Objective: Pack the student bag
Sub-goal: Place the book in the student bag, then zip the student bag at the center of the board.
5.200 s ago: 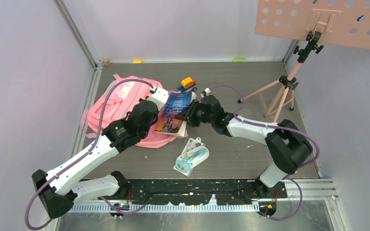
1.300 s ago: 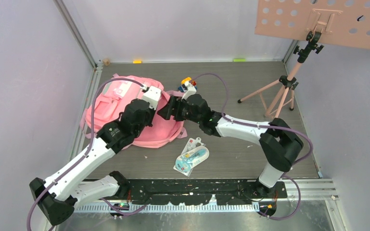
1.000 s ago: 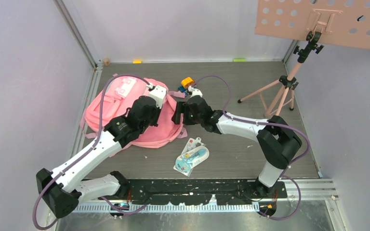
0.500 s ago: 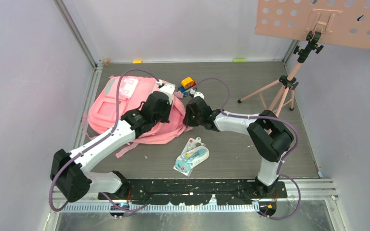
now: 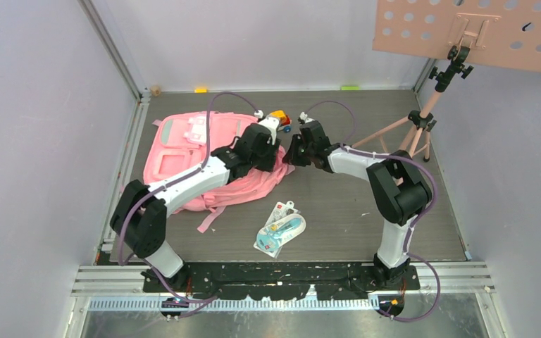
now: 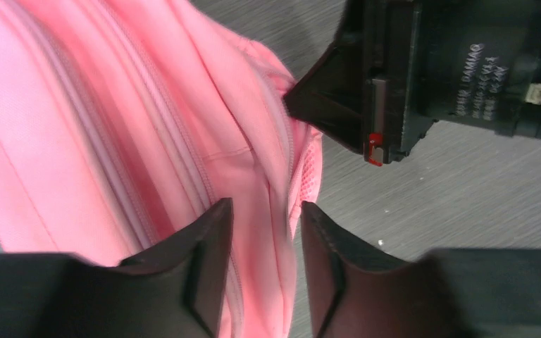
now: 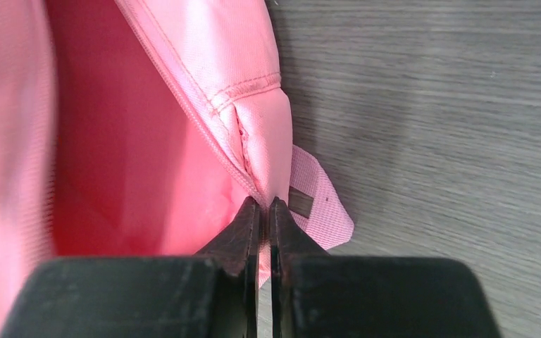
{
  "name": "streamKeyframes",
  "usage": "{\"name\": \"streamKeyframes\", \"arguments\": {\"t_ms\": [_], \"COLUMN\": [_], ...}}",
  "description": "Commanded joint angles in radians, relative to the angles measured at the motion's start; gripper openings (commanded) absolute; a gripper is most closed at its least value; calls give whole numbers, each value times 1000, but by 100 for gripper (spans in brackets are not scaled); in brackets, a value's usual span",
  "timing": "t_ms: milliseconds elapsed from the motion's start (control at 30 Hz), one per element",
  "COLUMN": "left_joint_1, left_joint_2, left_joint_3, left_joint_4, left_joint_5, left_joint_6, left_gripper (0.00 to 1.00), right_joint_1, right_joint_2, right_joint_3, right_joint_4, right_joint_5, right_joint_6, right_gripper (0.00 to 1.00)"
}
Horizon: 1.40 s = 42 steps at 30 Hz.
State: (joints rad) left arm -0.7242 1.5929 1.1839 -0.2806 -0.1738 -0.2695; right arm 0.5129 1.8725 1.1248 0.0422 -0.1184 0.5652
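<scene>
The student bag (image 5: pixel 183 144), pink and soft, lies front up at the table's left-middle, and its right end bunches between both grippers. My right gripper (image 5: pixel 287 160) is shut on the bag's fabric just beside the zipper's end (image 7: pixel 265 204), next to a mesh tab (image 7: pixel 320 204). My left gripper (image 5: pixel 277 156) hovers over the same end of the bag (image 6: pixel 113 127). Its jaws stand a little apart, open (image 6: pixel 266 211), with a pink fold and zipper line showing in the gap. The right gripper's black body (image 6: pixel 408 77) sits just beyond.
A small yellow and blue toy car (image 5: pixel 280 118) stands right behind the grippers. A packaged pair of scissors (image 5: pixel 280 229) lies nearer the front. A pink tripod (image 5: pixel 412 137) with a perforated board (image 5: pixel 472 32) stands at the back right. A loose strap (image 5: pixel 210 218) trails off the bag.
Both grippers moved right with the bag's end. The right jaws closed on the fabric; the left jaws parted. The bag shifted right and turned a little, front up.
</scene>
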Motion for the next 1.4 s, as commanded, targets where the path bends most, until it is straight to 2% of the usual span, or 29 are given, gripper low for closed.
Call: {"name": "streamKeyframes", "arguments": {"t_ms": [0, 33, 67, 133, 233, 333, 500, 600, 733, 867, 1000, 1067, 1167, 1367], "left_joint_1": [-1, -1, -1, -1, 3, 60, 295, 471, 651, 760, 793, 807, 826, 832], "left_joint_2": [-37, -61, -86, -147, -275, -379, -575, -687, -777, -875, -918, -906, -886, -908], "left_joint_3": [44, 35, 27, 9, -33, -83, -237, -322, -438, -564, -641, -667, -698, -757], "left_joint_4": [77, 77, 70, 29, -48, -163, -217, -229, -212, -164, -114, -85, -46, 4], "left_joint_5": [38, 39, 40, 31, -19, -22, 40, 60, 116, 169, 217, 246, 274, 255], "left_joint_6": [1, 4, 9, 15, -1, -56, -150, -215, -312, -395, -452, -483, -515, -554], "left_gripper": [63, 75, 83, 92, 99, 100, 100, 100, 100, 100, 97, 90, 84, 70], "right_joint_1": [-19, -19, -19, -19, -14, 20, 167, 328, 495, 609, 681, 696, 706, 709], "right_joint_2": [-85, -115, -131, -185, -294, -389, -526, -545, -480, -327, -169, -97, 6, 131], "right_joint_3": [37, 35, 29, 13, -31, -98, -150, -152, -117, -31, 55, 99, 168, 223], "right_joint_4": [-88, -120, -135, -175, -206, -207, -213, -165, -85, -65, -21, 5, 31, 109], "right_joint_5": [57, 69, 75, 105, 113, 114, 208, 274, 285, 298, 322, 331, 337, 344], "right_joint_6": [-87, -97, -102, -106, -93, -76, -44, -15, 24, 12, -35, -69, -131, -199], "right_gripper": [13, 23, 28, 44, 57, 66, 69, 69, 68, 63, 61, 60, 57, 54]}}
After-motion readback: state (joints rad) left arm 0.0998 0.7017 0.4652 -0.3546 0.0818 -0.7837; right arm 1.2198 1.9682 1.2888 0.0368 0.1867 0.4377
